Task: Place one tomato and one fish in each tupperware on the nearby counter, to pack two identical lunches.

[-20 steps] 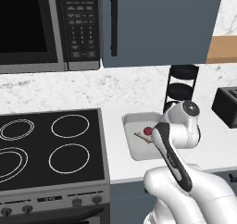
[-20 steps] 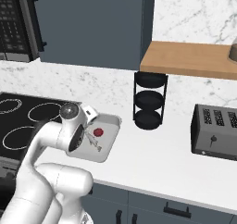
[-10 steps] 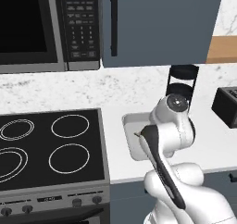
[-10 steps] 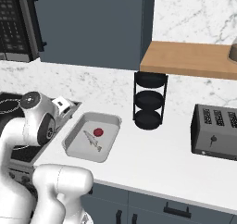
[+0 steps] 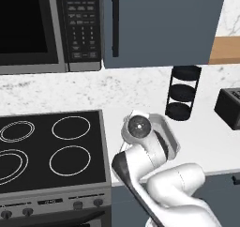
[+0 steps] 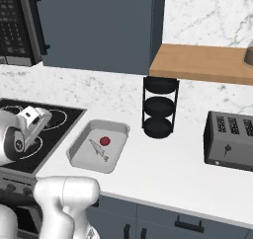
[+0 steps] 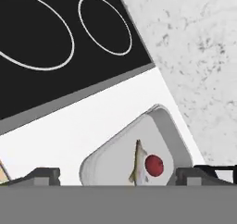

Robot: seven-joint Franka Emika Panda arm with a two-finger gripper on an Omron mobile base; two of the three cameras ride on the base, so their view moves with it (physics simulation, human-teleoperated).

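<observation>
One light-grey tupperware (image 6: pixel 79 143) sits on the white counter (image 6: pixel 163 169) just right of the stove. A red tomato (image 6: pixel 104 140) and a silver fish (image 6: pixel 99 150) lie inside it, side by side. The hand view looks down on the same tupperware (image 7: pixel 109 158), with the fish (image 7: pixel 137 165) and the tomato (image 7: pixel 154 165) between the two fingertips. My gripper (image 7: pixel 119 176) is open and holds nothing. In the right base view the hand (image 6: pixel 33 118) hangs over the stove's right edge, left of the tub. In the left base view the arm covers most of the tupperware (image 5: pixel 172 139).
A black stove (image 5: pixel 51 146) lies left of the tub, with a microwave (image 5: pixel 35 29) above it. A black three-tier rack (image 6: pixel 159 107) stands behind the tub. To the right sit a dark toaster (image 6: pixel 232 140) and a brown wooden shelf (image 6: pixel 202 62).
The arm has swung left, from above the tub to over the stove's edge. Tomato and fish have stayed in the tub. The gripper has stayed open.
</observation>
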